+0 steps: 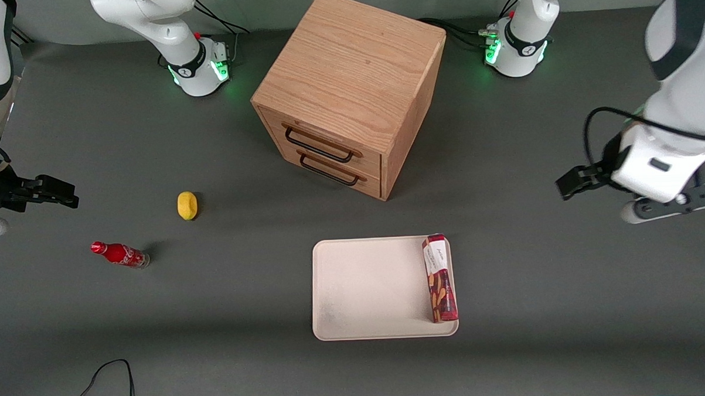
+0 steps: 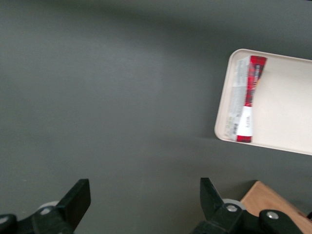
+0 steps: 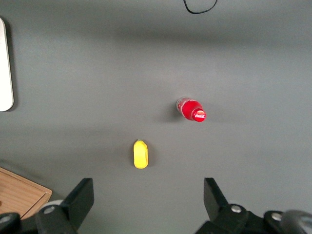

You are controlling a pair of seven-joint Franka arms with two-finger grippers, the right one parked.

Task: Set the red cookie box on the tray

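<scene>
I have the dark grey counter (image 1: 537, 285) spread across the front view, and the biggest thing on it is the wooden two-drawer cabinet (image 1: 349, 92), set at an angle with both black-handled drawers shut. In front of its drawers and nearer the front camera lies the tray (image 1: 367, 291), pale cream with rounded corners, flat on the counter. The red cookie box (image 1: 440, 278) lies flat in that tray, lengthwise along the tray's short edge on the working arm's side, its white end panel pointing toward the cabinet; my wrist view shows the red cookie box (image 2: 246, 100) tucked just inside the rim of the tray (image 2: 287, 107). My left arm's claw (image 1: 572, 183) hangs above bare counter toward the working arm's end, well apart from the tray and holding nothing. From the wrist camera I see the claw (image 2: 144, 202) with its two black fingers (image 2: 78, 197) spread wide and only grey counter between them. Toward the parked arm's end, a small red soda bottle (image 1: 120, 254) stands upright, and a yellow lemon-like object (image 1: 187, 205) sits just beside it, farther from the front camera.
</scene>
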